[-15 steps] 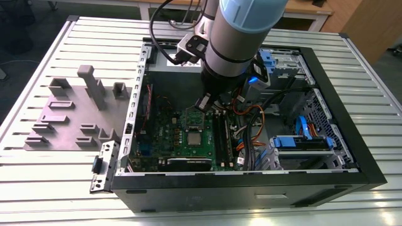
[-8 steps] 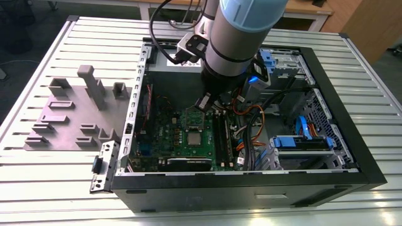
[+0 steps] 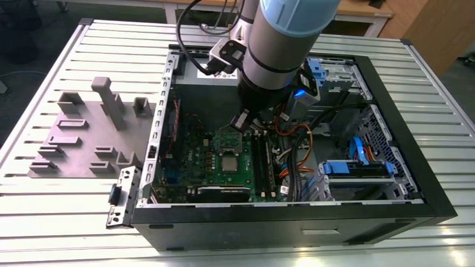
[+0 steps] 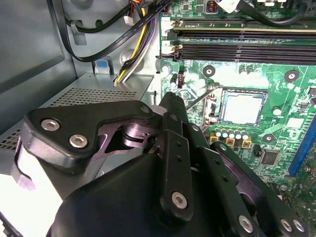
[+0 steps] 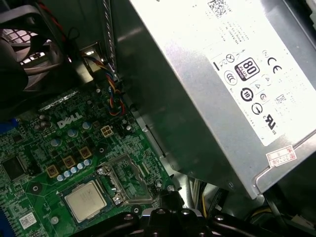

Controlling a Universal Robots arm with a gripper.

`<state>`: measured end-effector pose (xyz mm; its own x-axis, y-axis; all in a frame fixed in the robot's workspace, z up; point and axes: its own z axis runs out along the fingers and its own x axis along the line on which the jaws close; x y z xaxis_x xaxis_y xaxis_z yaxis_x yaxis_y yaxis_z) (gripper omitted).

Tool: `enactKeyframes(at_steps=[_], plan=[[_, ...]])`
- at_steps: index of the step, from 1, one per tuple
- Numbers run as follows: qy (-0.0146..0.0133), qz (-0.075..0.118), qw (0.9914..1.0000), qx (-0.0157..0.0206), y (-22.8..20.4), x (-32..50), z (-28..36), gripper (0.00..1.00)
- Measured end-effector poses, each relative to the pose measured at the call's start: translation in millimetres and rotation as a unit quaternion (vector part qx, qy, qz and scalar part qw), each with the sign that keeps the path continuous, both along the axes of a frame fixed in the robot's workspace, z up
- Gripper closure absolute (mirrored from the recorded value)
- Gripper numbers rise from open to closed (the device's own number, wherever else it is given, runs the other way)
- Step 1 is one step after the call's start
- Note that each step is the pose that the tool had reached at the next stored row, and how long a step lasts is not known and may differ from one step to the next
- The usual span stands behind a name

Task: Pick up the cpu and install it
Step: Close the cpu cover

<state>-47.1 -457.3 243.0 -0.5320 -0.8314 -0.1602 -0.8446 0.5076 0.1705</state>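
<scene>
Cpu (image 3: 230,164) (image 4: 243,108) (image 5: 85,199): lay flat and square on the green motherboard (image 3: 189,161) (image 4: 291,98) (image 5: 29,168), silvery top up, roughly mid-board and nearer the case's front edge in the exterior view. Sat just beside the silver socket frame (image 3: 226,142) (image 5: 126,178), touched by nothing.

Claw (image 3: 241,121) (image 4: 171,98) (image 5: 165,200): hung above the board near the frame, apart from the cpu. It stood fully shut, with nothing in its hold.

Further out on the board: ran long black memory slots (image 4: 247,47) along one side of the socket. Lay next to the board the large grey box with a white label (image 5: 222,98), with bundled wires (image 4: 131,59) at its corner.

Open computer case (image 3: 415,189): rested on its side on the slatted metal desk (image 3: 59,222), blue drive brackets (image 3: 356,167) at its end toward the exterior view's right. Stood a grey fixture block (image 3: 82,139) on the desk just outside the case, toward the exterior view's left edge.
</scene>
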Motion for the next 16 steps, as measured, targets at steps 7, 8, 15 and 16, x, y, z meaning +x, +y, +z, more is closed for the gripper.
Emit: enactKeyframes(at_steps=[7,8,15,16], plan=[[0.0000,0.000,1.00000,0.0000,-3.9,-0.2,0.4,0.89],[0.0000,0.000,1.00000,0.0000,-4.9,-0.2,0.4,0.89],[0.0000,0.000,1.00000,0.0000,-11.7,-1.7,0.4,0.89],[0.0000,0.000,1.00000,0.0000,-12.6,-2.0,0.4,0.89]])
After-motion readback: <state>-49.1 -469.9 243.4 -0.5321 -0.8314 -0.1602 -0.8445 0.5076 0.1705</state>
